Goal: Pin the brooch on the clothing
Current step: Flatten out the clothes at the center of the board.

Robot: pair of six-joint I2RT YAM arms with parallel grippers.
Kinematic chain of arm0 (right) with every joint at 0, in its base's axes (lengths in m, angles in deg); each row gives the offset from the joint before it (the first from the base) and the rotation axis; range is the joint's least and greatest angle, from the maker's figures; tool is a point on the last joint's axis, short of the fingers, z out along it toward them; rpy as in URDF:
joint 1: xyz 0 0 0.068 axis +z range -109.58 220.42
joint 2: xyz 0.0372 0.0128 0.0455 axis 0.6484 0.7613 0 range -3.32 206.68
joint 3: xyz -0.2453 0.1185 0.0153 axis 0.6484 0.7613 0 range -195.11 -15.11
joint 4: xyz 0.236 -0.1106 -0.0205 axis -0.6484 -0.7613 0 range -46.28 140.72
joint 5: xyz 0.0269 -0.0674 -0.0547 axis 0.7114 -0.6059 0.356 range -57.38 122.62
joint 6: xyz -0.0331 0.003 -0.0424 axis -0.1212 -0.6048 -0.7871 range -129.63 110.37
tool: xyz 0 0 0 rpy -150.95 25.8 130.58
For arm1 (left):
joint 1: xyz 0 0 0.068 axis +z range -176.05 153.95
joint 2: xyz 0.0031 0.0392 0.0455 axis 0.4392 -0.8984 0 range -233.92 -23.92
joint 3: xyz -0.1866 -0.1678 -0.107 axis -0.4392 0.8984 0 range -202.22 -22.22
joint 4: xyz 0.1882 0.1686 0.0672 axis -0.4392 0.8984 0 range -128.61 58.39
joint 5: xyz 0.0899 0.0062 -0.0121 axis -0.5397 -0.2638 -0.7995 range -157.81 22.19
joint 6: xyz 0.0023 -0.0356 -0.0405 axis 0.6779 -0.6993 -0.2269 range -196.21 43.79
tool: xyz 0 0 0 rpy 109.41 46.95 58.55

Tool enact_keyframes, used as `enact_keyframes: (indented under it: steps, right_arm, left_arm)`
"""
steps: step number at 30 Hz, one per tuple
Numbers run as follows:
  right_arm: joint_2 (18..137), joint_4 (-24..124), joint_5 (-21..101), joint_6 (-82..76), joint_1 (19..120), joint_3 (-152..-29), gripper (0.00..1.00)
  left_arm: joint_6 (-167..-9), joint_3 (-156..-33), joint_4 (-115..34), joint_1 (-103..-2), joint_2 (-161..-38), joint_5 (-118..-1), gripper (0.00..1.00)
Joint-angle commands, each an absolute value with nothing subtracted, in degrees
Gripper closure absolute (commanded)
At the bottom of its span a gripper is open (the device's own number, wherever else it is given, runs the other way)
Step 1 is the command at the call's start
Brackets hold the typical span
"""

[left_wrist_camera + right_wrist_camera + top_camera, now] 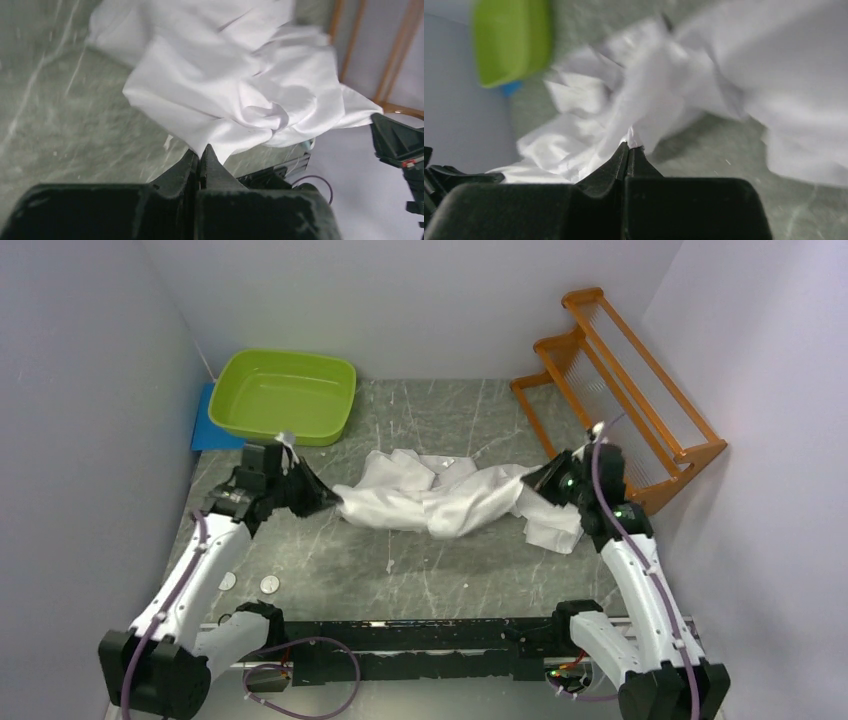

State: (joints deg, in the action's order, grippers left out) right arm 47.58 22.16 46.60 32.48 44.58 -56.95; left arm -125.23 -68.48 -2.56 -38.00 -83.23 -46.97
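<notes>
Bunching shirt point(450, 498) spans left fingers point(187, 167) to right fingers point(616, 162).

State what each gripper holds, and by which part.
Both hold the white shirt: the left gripper pinches a fabric edge at its left end, the right gripper a fold at its right end.

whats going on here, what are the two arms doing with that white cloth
Each arm has pinched one end of the crumpled white shirt on the table. The left gripper is shut on a fold at the shirt's left edge, and the right gripper is shut on a fold at its right end. The shirt lies bunched between them, not spread flat. Two small round pieces lie by the left arm, untouched, and no brooch shows on the fabric.
</notes>
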Motion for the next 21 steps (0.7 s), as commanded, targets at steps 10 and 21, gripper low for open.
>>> enact_keyframes:
  steps: [10,21]
  right_arm:
    - [48.1,25.5,48.9,33.9,44.5,-100.4,1.00]
    - [52.1,28.1,53.7,32.8,44.5,-129.2,1.00]
  left_arm:
    - [-109.6,-121.5,8.1,-37.9,-85.2,-56.7,0.97]
    - [-102.8,-151.5,2.1,-37.9,-87.2,-57.4,0.97]
